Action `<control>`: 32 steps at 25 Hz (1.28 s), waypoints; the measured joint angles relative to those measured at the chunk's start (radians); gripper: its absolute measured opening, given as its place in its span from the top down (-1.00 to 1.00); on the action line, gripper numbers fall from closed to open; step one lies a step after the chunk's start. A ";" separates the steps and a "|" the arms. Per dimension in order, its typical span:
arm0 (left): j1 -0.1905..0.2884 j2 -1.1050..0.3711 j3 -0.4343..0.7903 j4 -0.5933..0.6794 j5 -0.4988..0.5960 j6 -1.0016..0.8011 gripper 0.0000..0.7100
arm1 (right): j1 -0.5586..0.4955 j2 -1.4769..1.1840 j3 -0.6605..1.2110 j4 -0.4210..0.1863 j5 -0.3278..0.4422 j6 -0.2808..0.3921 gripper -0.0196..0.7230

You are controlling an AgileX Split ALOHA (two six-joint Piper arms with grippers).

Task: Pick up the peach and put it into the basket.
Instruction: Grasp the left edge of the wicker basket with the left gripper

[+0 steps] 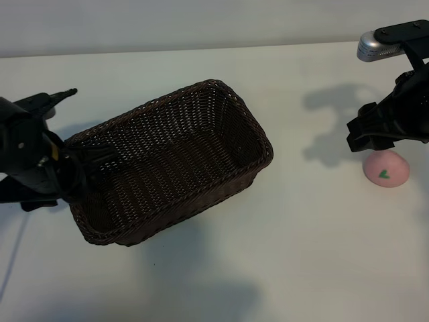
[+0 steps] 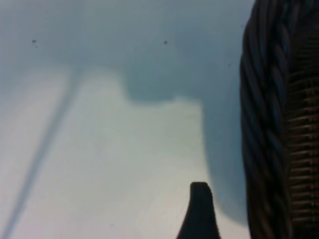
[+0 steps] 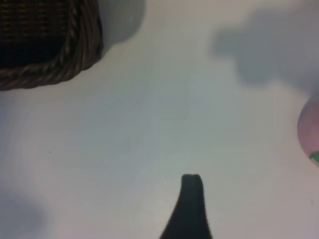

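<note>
- A white table [image 1: 221, 268] carries the dark-brown wicker basket [image 1: 171, 161], which lies empty at the centre-left of the exterior view.
- The left gripper [image 1: 75, 176] sits at the basket's near-left rim, jaws apart; its wrist view shows the braided rim close up beside one fingertip [image 2: 200, 209].
- The right gripper [image 1: 373, 139] hovers high over the table, off to the side of the peach [image 1: 387, 168], jaws apart, holding nothing.
- The peach rests on the table, well apart from the basket; only the exterior view shows its green leaf mark whole.

Basket [image 1: 171, 161] sitting on table [image 1: 301, 255], left of centre, long axis running from 8 to 2 o'clock. Peach [image 1: 387, 168] lying on table at 3 o'clock from basket, well apart. Left gripper [image 1: 84, 164] hanging at basket's 9 o'clock end; right gripper [image 1: 375, 134] hovering high at peach's 11 o'clock.
</note>
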 joint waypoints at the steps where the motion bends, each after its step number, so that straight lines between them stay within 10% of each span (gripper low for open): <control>1: 0.000 0.014 0.000 -0.001 -0.008 0.000 -0.63 | 0.000 0.000 0.000 0.000 0.001 0.000 -0.65; 27: 0.000 0.173 0.059 -0.002 -0.248 -0.030 -0.62 | 0.000 0.000 0.000 0.003 0.004 0.000 -0.65; 32: 0.000 0.173 0.059 -0.008 -0.250 -0.046 -0.26 | 0.000 0.000 0.000 0.003 0.004 0.000 -0.65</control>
